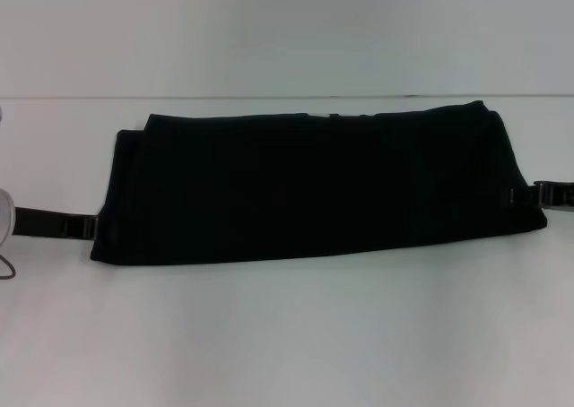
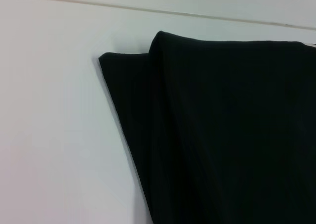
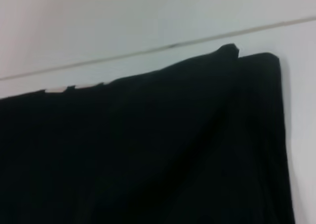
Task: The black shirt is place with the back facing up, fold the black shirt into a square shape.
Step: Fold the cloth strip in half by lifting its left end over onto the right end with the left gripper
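Bare white tabletop [image 1: 287,335] in front; large plain black soft-fabric shirt [image 1: 314,187] folded into a long band.

Left gripper [image 1: 88,225] and right gripper [image 1: 541,194] sit low at the band's two short ends, touching the cloth; whether their jaws pinch it I cannot tell. Band lies along the tabletop's far edge. Lengthwise folds look done; folding the ends inward to make a square remains.

Black shirt [image 1: 314,187]: plain black throughout, no print or pattern; a small white fleck shows at its far edge. Table [image 1: 287,335]: plain white, crossed by one thin grey line beyond the shirt. Left gripper [image 1: 63,224] and right gripper [image 1: 554,194]: black, beside the shirt's ends.
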